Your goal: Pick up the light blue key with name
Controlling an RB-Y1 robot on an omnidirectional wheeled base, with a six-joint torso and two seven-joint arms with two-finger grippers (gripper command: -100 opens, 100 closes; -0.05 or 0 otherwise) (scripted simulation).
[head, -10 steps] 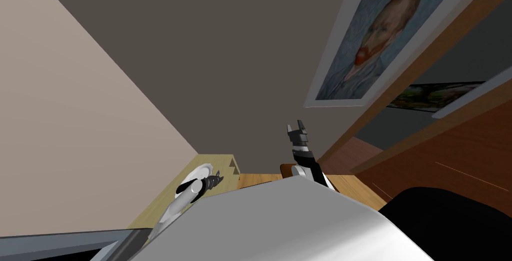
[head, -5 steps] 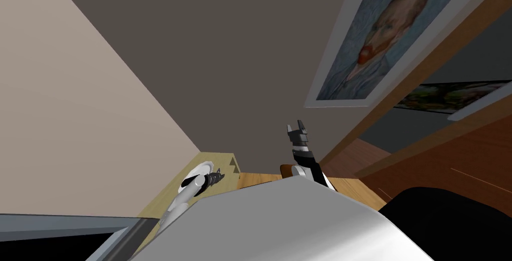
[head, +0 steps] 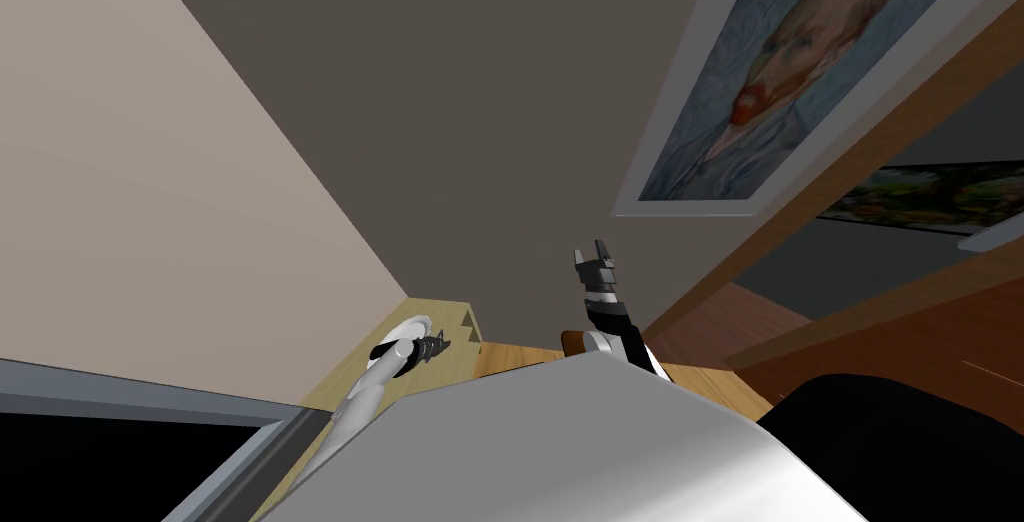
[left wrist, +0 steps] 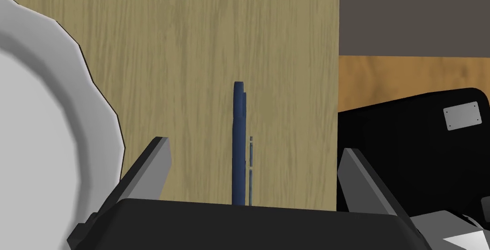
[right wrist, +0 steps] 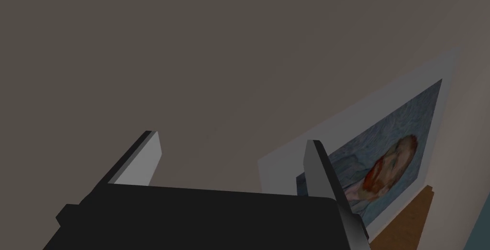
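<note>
A thin dark blue key [left wrist: 239, 142] stands edge-on over the pale wooden tabletop [left wrist: 201, 46], midway between the fingers of my left gripper [left wrist: 256, 158]. The fingers [left wrist: 158, 158] stand wide apart and touch nothing; the key's lower part is hidden behind the gripper body. In the head view my left gripper [head: 436, 345] hovers over the pale table [head: 440, 311] beside a white plate [head: 408, 329]. My right gripper [head: 596, 258] is raised in front of the wall, open and empty, its fingers [right wrist: 143, 158] apart.
The white scalloped plate [left wrist: 43, 132] lies close beside my left gripper. Past the table's edge lies orange wooden floor [left wrist: 406, 77] and my own black base [left wrist: 421, 151]. A framed portrait [head: 770, 76] hangs on the grey wall, and a wooden door frame [head: 870, 116] stands at the right.
The head view has swung, so the portrait and window edge shifted. My left forearm has moved slightly toward the plate. The right arm has not moved.
</note>
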